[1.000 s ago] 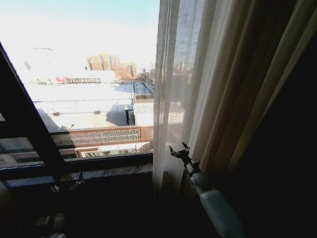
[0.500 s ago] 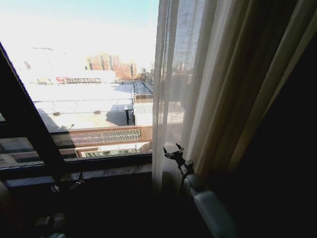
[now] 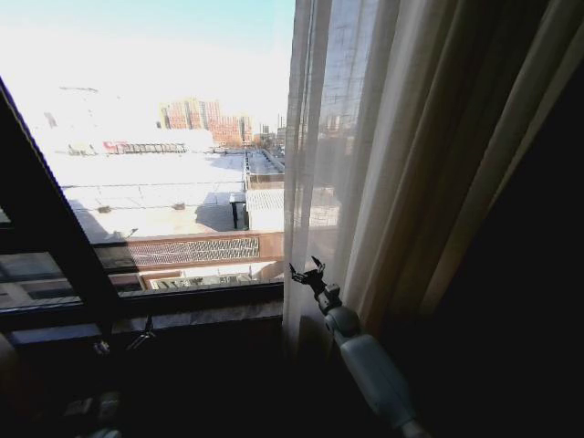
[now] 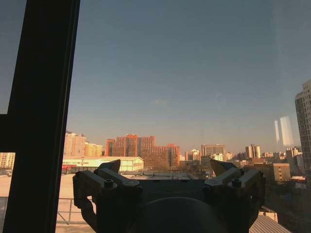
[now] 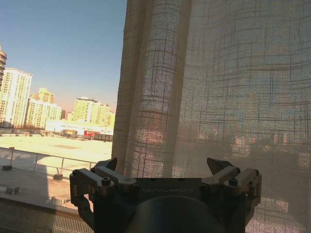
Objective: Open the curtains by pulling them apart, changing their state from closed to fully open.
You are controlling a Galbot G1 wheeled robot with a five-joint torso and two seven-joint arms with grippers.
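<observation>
The curtains (image 3: 365,155) hang as a sheer cream pleated panel over the right half of the window, their free edge near the middle of the head view. My right gripper (image 3: 307,270) is open, raised at that edge's lower part with nothing between its fingers. In the right wrist view the right gripper (image 5: 165,167) faces the woven curtains (image 5: 218,87) close up, and their edge falls just beyond one fingertip. My left gripper (image 4: 166,167) is open and empty, pointing at bare window glass beside a dark window post (image 4: 43,107).
A dark brown opaque drape (image 3: 529,274) fills the far right. The uncovered window has a slanting dark frame bar (image 3: 50,228) and a low sill (image 3: 182,310). City rooftops lie beyond the glass.
My right arm has swung left and slightly up, bringing its open gripper from in front of the pleats to the curtain's free edge. The curtain edge has hardly shifted.
</observation>
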